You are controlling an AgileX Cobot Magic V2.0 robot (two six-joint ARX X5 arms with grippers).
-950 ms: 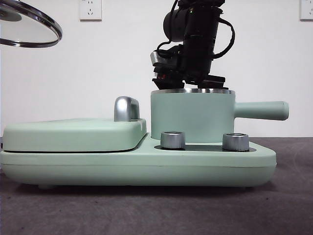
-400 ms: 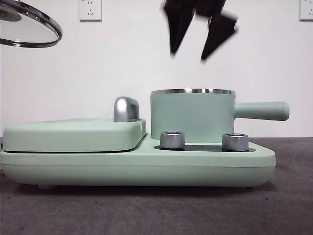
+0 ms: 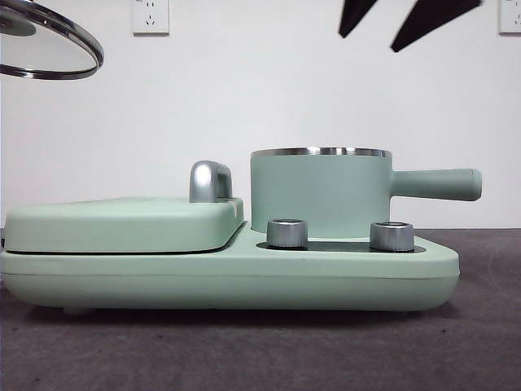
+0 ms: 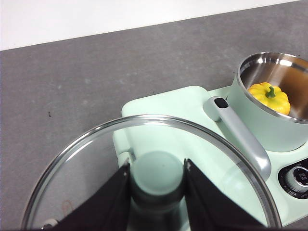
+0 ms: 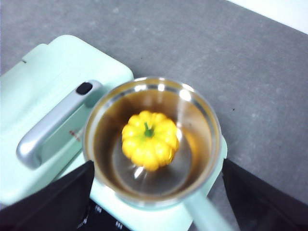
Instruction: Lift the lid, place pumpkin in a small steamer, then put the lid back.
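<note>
The left gripper (image 4: pixel 156 197) has its jaws pinched on the mint-green knob (image 4: pixel 158 173) of the lid (image 4: pixel 86 192), one black jaw on each side of it. The lid hangs in the air, high at the top left corner of the front view (image 3: pixel 50 45), slightly tilted, well clear of the griddle cover (image 3: pixel 122 224) beneath it.

The right gripper (image 5: pixel 159 202) has its jaws spread wide, holding nothing; they frame the steamer (image 5: pixel 151 144) from above. In the front view its two black tips (image 3: pixel 407 20) show at the top edge, high above the steamer (image 3: pixel 321 195) and apart from it.

The pumpkin (image 5: pixel 150 139) sits upright on the steel bottom of the steamer, green stem up, roughly in the middle. From the left wrist it shows inside the open pot (image 4: pixel 270 96).

The steamer stands on the right part of the base (image 3: pixel 228 277), behind two silver knobs (image 3: pixel 287 233), its handle (image 3: pixel 435 184) pointing right. A silver handle (image 3: pixel 210 181) rises from the griddle cover just beside the steamer.
</note>
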